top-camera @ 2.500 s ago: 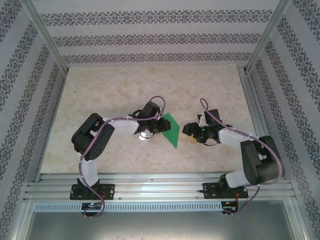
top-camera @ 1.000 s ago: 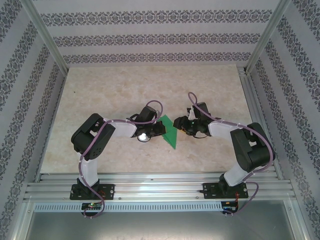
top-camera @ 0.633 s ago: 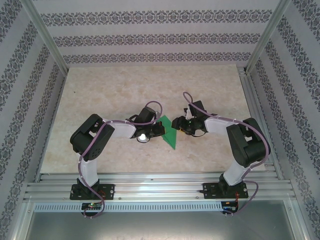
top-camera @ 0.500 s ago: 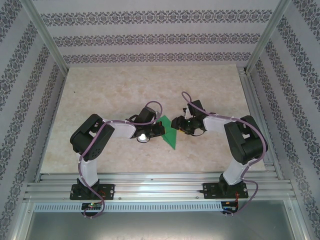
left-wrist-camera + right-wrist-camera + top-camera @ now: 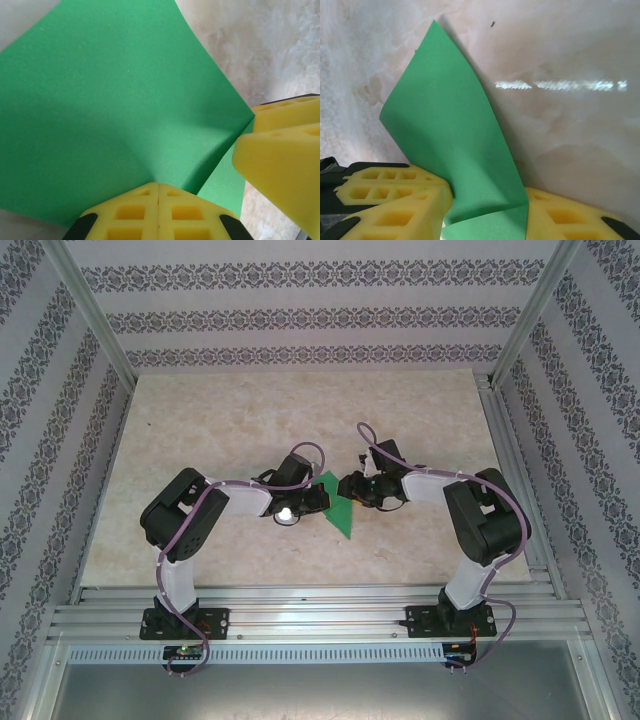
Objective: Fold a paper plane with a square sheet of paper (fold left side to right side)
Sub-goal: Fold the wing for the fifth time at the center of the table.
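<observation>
The square sheet of paper (image 5: 338, 504) is bright green and lies mid-table, its left part lifted and curved. In the left wrist view the square sheet of paper (image 5: 115, 95) rises from my left gripper (image 5: 159, 186), whose yellow pads are pressed together on its near edge. My left gripper (image 5: 314, 498) sits at the sheet's left side. My right gripper (image 5: 350, 487) is at the sheet's upper right corner. In the right wrist view the square sheet of paper (image 5: 455, 135) stands between the parted pads of my right gripper (image 5: 487, 202), which is open around it. No dart shape is formed.
The marble-patterned table (image 5: 230, 420) spreads around the sheet. Aluminium rails (image 5: 320, 615) run along the near edge, and patterned walls (image 5: 300, 310) enclose the back and sides. The yellow pads of the right gripper (image 5: 282, 160) crowd the left wrist view's right edge.
My right arm has swung left from well clear of the sheet until its gripper is at the sheet's upper right corner. The left gripper has closed on the lifted left side.
</observation>
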Motion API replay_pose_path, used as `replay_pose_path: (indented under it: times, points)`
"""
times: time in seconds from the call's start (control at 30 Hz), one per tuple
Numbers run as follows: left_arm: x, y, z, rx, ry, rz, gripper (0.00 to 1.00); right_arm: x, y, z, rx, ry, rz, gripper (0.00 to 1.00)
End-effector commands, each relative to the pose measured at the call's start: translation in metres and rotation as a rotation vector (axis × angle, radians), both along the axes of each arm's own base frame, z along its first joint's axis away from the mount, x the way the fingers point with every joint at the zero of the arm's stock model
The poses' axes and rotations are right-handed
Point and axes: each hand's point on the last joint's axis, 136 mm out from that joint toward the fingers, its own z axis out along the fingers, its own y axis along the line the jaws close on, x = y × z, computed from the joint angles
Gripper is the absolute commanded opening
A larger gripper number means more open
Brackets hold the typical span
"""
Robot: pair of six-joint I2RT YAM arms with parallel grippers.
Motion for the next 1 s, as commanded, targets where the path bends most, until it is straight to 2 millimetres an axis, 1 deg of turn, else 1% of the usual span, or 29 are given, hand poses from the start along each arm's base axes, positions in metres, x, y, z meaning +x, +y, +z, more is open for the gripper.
replay_pose_path:
  times: [0.0,0.13,0.27,0.37,0.47,0.53,0.6,0.73,0.83,0.9,0.97]
  points:
    - [-0.013,0.022,-0.027,0.100,0.067,0.007,0.05,0.003,0.006,0.013,0.035,-0.038,0.013,0.40]
    - [-0.013,0.022,-0.028,0.102,0.064,0.006,0.05,0.000,0.000,0.016,-0.003,-0.048,0.017,0.39]
    - [-0.012,0.021,-0.026,0.095,0.064,0.006,0.05,-0.004,-0.006,0.017,-0.067,-0.053,0.033,0.32]
    - [-0.009,0.018,-0.020,0.082,0.053,0.003,0.05,-0.007,-0.005,0.016,-0.091,-0.051,0.050,0.25]
    - [-0.006,0.015,-0.011,0.063,0.045,0.005,0.08,-0.009,-0.002,0.013,-0.098,-0.049,0.060,0.14]
    - [-0.003,0.014,-0.005,0.046,0.037,0.004,0.09,-0.009,-0.003,0.012,-0.114,-0.054,0.062,0.09]
    - [-0.001,0.014,0.005,0.023,0.029,0.007,0.14,-0.008,-0.004,0.012,-0.141,-0.064,0.067,0.03]
    - [0.009,0.026,0.037,-0.032,-0.004,0.037,0.31,-0.008,-0.005,0.015,-0.193,-0.089,0.092,0.03]
    - [0.015,0.037,0.063,-0.073,-0.018,0.060,0.49,-0.008,-0.004,0.015,-0.217,-0.095,0.109,0.03]
    - [0.017,0.039,0.075,-0.087,-0.011,0.064,0.53,-0.008,-0.003,0.016,-0.225,-0.098,0.113,0.03]
    - [0.015,0.033,0.081,-0.108,0.008,0.045,0.54,-0.009,-0.002,0.017,-0.229,-0.101,0.117,0.04]
